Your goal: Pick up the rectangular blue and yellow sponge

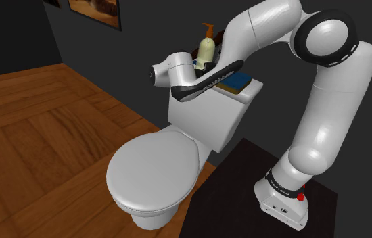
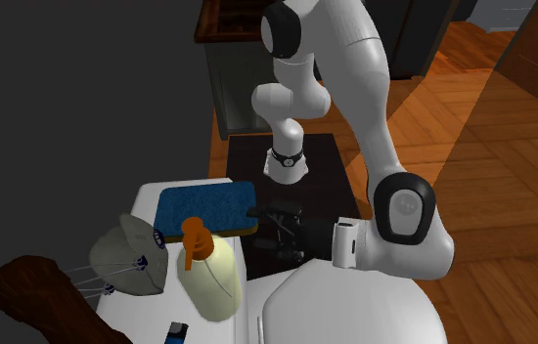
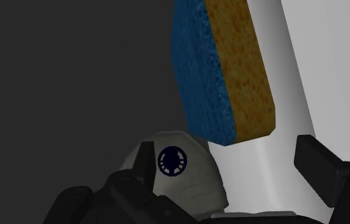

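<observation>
The rectangular sponge (image 2: 203, 207), blue on top with a yellow underside, lies flat on the white toilet tank lid (image 2: 148, 200). The shoulder view shows the sponge (image 1: 236, 82) at the tank's right end, partly behind the arm. My black gripper (image 2: 263, 229) hovers just beside the sponge's edge, fingers apart and holding nothing. In the wrist view the sponge (image 3: 224, 70) sits ahead of the open gripper (image 3: 226, 149), beyond the fingertips (image 3: 146, 159) and not between them. The hand (image 1: 208, 80) hangs low over the tank.
A pale soap bottle (image 2: 208, 276) with an orange pump and a grey rounded object (image 2: 125, 256) with blue emblems share the tank lid near the sponge. A brown object (image 2: 32, 298) lies beyond them. The closed toilet seat (image 1: 154, 169) is below, above a wooden floor (image 1: 29, 128).
</observation>
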